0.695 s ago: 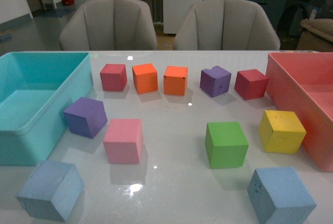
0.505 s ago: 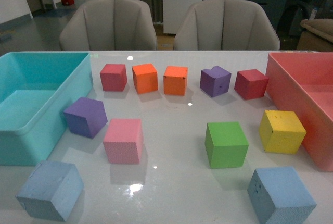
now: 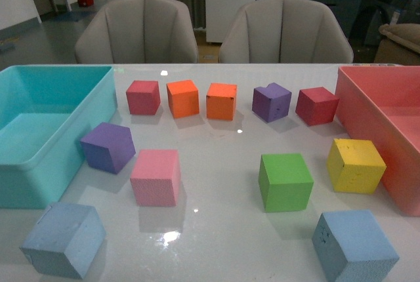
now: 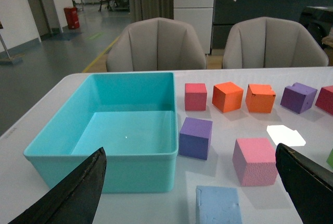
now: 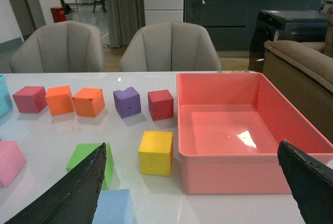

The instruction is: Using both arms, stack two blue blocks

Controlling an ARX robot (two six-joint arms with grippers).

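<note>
Spread-wide tool [image 4: 190, 151], blue block [image 4: 218, 207], purple cube [image 4: 196, 138] beside turquoise bin [image 4: 130, 173]

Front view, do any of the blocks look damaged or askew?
The purple block in the back row has a notch missing from its top edge. The other purple block, beside the turquoise bin, sits turned at an angle to its neighbours. Nothing is spilled.

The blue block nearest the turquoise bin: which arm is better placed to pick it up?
Left, I think. That blue block lies on the robot's left, by the turquoise bin, and the left wrist view shows it between open jaws. The right wrist view shows only the other blue block.
</note>
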